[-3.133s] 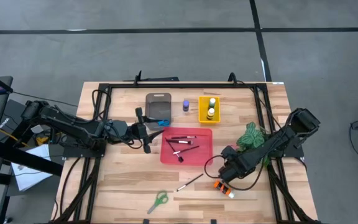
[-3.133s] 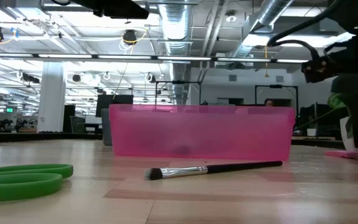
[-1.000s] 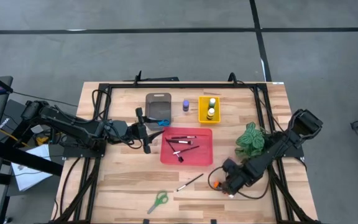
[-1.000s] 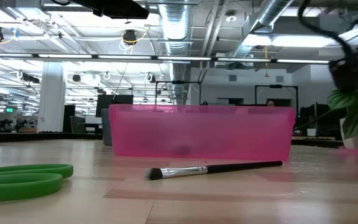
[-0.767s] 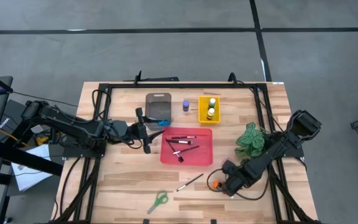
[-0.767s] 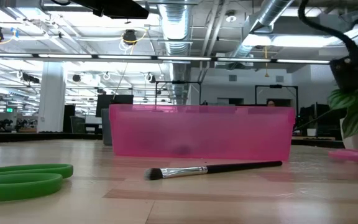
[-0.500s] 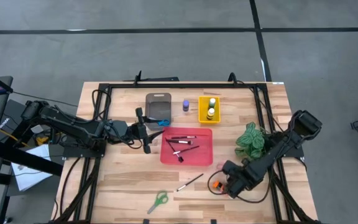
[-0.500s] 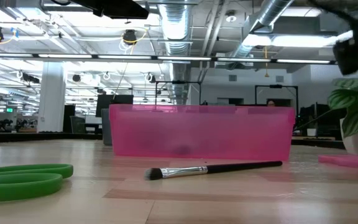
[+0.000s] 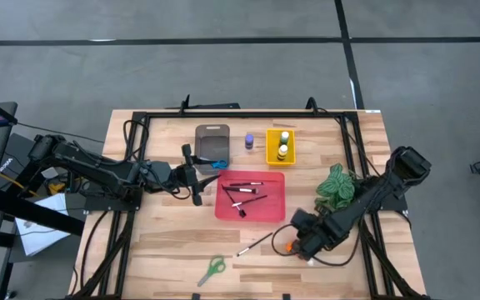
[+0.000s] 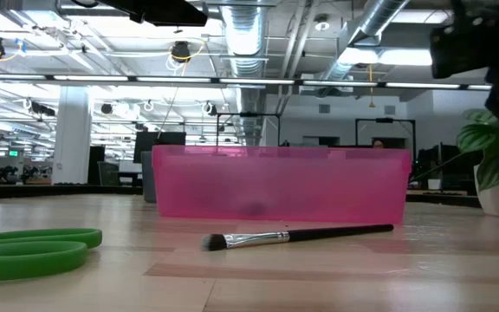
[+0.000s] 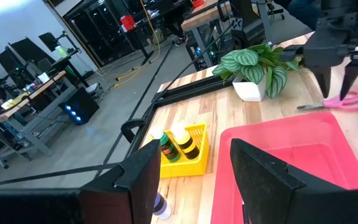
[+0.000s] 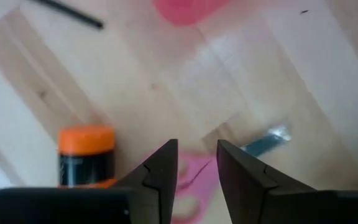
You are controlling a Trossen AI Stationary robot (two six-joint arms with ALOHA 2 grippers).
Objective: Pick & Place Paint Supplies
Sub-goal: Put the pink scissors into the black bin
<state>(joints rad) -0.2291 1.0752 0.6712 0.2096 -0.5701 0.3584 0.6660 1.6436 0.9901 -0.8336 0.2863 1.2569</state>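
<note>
My right gripper (image 9: 297, 236) hangs low over the table's near right part, pointing steeply down, part open at the pink scissors (image 11: 352, 99). An orange paint tube (image 12: 86, 155) lies on the wood just beside it. A dark-handled brush (image 9: 255, 244) and green scissors (image 9: 213, 268) lie on the table near the front edge. Several brushes lie in the red tray (image 9: 272, 212). My left gripper (image 11: 194, 186) waits open and holds nothing, level above the red tray's left edge. My right gripper has the pink scissors' handle end (image 12: 191, 175) between its two fingertips, coming from above and pointing steeply down. The fingers themselves cover the exact spot. The blades (image 12: 266, 143) stick out sideways, about level, low over the wood.
At the back stand a grey tray (image 9: 212, 132), a purple bottle (image 9: 249, 142) and a yellow tray (image 9: 271, 155) with two bottles. A potted plant (image 9: 337, 185) stands close behind my right arm. Black frame rails run along the table's sides.
My right gripper has risen a little, rolled at the wrist and drifted toward the table's near edge. The gap between its fingers is unchanged. The pink scissors, seen at table level in the low view half a second ago, no longer show there.
</note>
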